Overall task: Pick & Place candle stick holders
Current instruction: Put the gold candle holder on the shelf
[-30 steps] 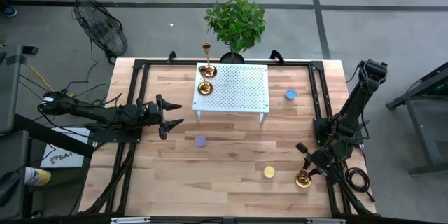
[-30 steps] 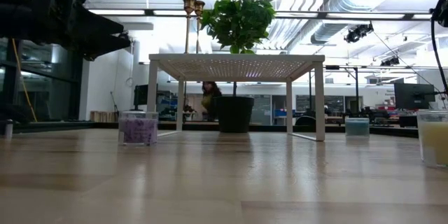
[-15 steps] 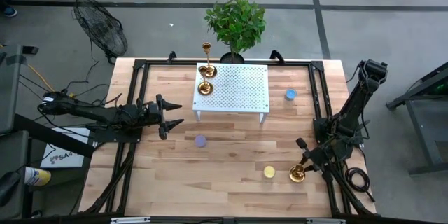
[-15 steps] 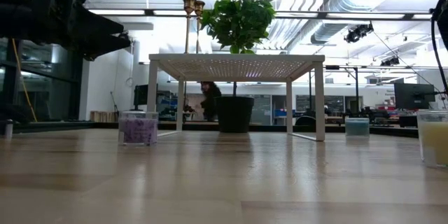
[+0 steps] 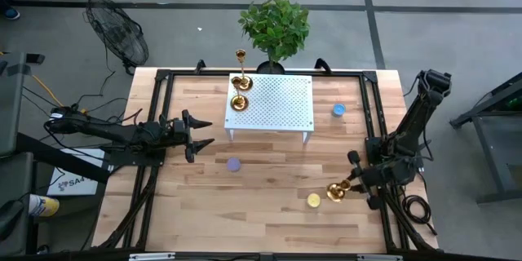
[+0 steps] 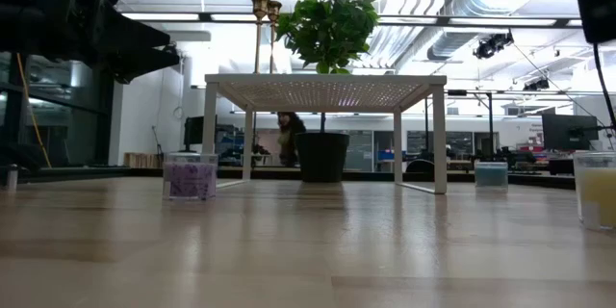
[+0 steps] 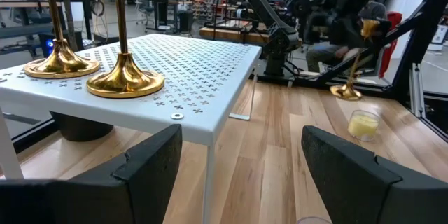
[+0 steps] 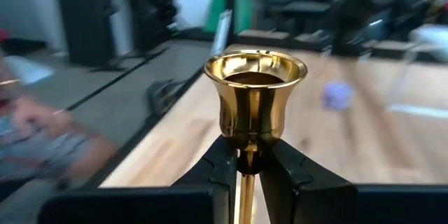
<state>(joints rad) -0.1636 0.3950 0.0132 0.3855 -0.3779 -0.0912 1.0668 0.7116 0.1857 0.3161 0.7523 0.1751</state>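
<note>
High view shows you the right gripper (image 5: 349,184) clamped on the thin stem of a shiny gold brass candle stick holder (image 5: 333,191), tilted above the wooden worktop's (image 5: 269,212) near right corner beside a small yellow round candle (image 5: 313,201). Two more tall gold brass holders (image 5: 239,102) stand on the white perforated little table's (image 5: 285,106) far left corner. Your left gripper (image 5: 200,133) waits with fingers spread wide at the worktop's left edge, a purple candle (image 5: 234,164) nearby.
</note>
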